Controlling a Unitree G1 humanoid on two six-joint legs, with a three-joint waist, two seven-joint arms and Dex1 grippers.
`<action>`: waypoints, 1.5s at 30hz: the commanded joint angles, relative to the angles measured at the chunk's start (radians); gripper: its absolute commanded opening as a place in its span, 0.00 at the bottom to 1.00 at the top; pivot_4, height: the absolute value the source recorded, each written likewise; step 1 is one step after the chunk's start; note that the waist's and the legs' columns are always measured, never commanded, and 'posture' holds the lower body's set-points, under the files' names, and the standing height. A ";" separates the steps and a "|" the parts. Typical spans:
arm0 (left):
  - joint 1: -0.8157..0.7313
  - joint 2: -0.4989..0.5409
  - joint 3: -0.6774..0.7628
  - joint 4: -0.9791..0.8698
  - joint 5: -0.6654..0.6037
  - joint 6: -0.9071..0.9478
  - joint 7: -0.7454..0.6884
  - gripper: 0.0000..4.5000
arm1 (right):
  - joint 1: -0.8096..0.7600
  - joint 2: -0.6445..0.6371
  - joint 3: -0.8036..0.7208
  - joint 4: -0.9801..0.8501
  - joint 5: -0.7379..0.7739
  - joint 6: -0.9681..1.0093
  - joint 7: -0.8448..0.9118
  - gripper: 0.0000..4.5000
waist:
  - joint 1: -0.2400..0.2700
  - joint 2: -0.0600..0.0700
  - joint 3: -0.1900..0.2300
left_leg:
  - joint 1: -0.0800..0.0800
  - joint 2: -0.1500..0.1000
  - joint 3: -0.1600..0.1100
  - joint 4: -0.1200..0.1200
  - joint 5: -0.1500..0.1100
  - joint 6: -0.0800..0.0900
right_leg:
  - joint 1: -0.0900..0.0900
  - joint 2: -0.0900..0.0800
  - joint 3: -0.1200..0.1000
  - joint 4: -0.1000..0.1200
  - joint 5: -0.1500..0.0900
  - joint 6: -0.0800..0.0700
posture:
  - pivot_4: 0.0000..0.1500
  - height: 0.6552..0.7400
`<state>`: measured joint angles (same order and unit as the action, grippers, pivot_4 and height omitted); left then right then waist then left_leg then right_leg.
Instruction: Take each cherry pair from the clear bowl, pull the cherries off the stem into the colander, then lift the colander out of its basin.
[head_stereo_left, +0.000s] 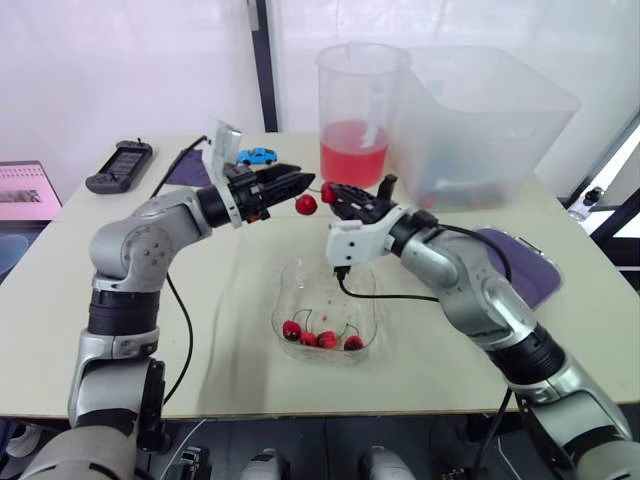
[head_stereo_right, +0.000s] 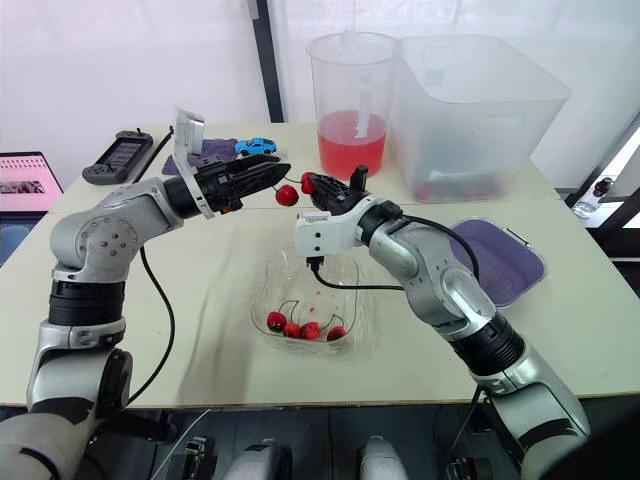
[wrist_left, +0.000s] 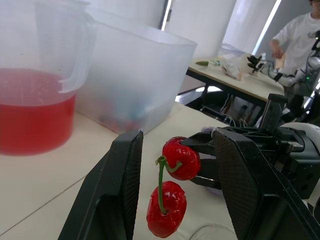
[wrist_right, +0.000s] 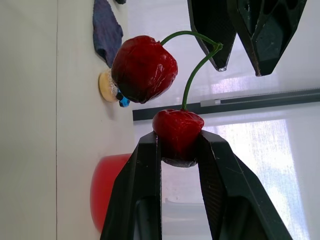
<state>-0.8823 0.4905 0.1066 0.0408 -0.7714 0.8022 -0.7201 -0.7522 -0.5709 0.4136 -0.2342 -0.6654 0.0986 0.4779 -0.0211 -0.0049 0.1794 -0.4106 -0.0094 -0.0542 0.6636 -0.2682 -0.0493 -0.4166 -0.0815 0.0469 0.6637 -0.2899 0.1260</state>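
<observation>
One cherry pair (wrist_left: 170, 200) in the air; right hand (wrist_right: 177, 145) pinching its upper cherry (wrist_left: 181, 159), left hand (head_stereo_left: 306, 181) spread either side of stem (wrist_left: 160, 187).

Right gripper (wrist_right: 177, 139) closed on near cherry (wrist_right: 177, 125), black fingers (wrist_right: 145, 190) pressed against both its sides. Green stem (wrist_right: 186, 90) running from it to a fork, then on to second cherry (wrist_right: 144, 69), clear of all fingers. Left gripper (wrist_right: 240, 70) beyond, tips parted, just beside the stem fork; contact not determinable. Beige table (wrist_right: 50, 150) behind, bearing purple cloth (wrist_right: 107, 30) and jug of red liquid (wrist_right: 107, 195).
</observation>
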 joint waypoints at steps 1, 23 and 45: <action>-0.020 0.001 0.017 -0.034 -0.006 0.003 -0.008 0.40 | -0.008 0.018 -0.036 -0.029 -0.020 -0.010 -0.005 0.15 | 0.000 0.000 0.000 | 0.000 0.000 0.000 0.000 0.000 0.000 | 0.000 0.000 0.000 0.000 0.000 0.000 | 1.00 0.93; -0.044 0.008 0.018 0.012 0.014 -0.008 -0.056 0.00 | 0.048 0.032 -0.146 -0.085 0.089 0.019 0.087 0.97 | 0.002 0.000 0.000 | 0.000 0.000 0.000 0.000 0.000 0.000 | 0.000 0.000 0.000 0.000 0.000 0.000 | 1.00 0.93; -0.104 0.041 -0.090 0.029 0.050 -0.013 -0.347 0.00 | -0.142 -0.051 -0.334 -0.069 0.948 0.683 0.547 0.99 | 0.001 0.001 0.001 | 0.000 0.000 -0.003 0.001 -0.004 0.006 | 0.002 0.000 -0.002 0.000 0.000 0.000 | 1.00 0.93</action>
<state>-0.9597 0.5345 0.0043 0.0868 -0.7193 0.8012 -1.0683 -0.8727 -0.6085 0.0804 -0.2992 0.2797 0.8120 1.0332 -0.0197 -0.0043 0.1800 -0.4102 -0.0093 -0.0570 0.6644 -0.2717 -0.0429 -0.4145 -0.0816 0.0454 0.6633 -0.2899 0.1260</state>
